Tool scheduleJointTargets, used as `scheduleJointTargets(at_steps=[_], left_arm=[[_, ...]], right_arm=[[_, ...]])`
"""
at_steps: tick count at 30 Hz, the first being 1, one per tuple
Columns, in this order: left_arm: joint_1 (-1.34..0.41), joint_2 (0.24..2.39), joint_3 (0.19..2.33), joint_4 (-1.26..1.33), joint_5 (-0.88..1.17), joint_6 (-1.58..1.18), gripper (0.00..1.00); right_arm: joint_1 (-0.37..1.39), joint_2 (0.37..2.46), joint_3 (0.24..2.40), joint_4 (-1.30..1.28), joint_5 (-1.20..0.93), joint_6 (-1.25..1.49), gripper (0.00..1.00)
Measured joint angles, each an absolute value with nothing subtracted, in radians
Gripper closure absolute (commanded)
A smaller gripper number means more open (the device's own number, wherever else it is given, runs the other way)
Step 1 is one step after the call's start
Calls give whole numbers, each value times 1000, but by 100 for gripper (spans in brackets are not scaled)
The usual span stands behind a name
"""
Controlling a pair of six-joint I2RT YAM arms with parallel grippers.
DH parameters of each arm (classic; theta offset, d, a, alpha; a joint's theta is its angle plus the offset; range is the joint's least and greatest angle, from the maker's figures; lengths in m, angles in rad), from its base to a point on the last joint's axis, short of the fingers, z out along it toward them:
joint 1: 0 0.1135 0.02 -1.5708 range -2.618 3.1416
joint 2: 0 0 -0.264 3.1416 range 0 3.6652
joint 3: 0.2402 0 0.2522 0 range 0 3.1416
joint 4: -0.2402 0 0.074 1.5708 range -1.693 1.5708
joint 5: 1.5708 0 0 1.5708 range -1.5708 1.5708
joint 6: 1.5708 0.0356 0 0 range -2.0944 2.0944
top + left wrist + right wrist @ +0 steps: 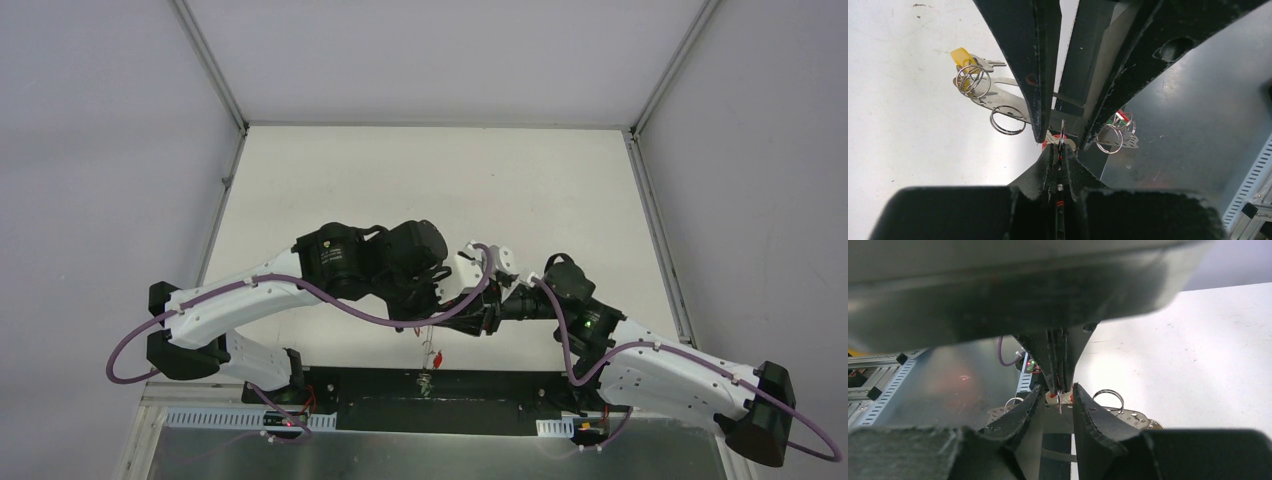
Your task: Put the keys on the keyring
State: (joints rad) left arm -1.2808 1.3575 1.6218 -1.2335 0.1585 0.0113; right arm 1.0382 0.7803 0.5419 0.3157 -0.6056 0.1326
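left end effector (1060, 152) pinches keyring (1062, 131); keys (980, 62) lie on table (898, 130).

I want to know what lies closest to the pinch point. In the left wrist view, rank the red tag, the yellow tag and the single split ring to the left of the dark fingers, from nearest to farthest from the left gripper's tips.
1. red tag: right at the left gripper tips.
2. split ring: up and to the left.
3. yellow tag: farthest, upper left.
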Motion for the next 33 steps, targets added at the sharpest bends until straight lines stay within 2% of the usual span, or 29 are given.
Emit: scheduleJointTargets(at_steps=[3,7,13,15,19,33], left_arm=[[-1281,1353,1617,-1225,159,11,100],[-1281,1336,1594,-1211,159,11,100],[-1281,1315,1578,-1196,158,11,100],[-1281,1306,1571,-1188,158,11,100],[-1281,1286,1564,-1148,158,11,100],[-1281,1269,1528,-1105,159,11,100]], right_arm=[[1039,786,542,324,-606,129,79],[1044,802,542,340,-608,129,79],[1046,807,541,348,-609,126,67],[1046,802,535,348,-608,123,68],[1048,778,499,332,-603,111,79],[1049,760,490,325,-598,104,77]])
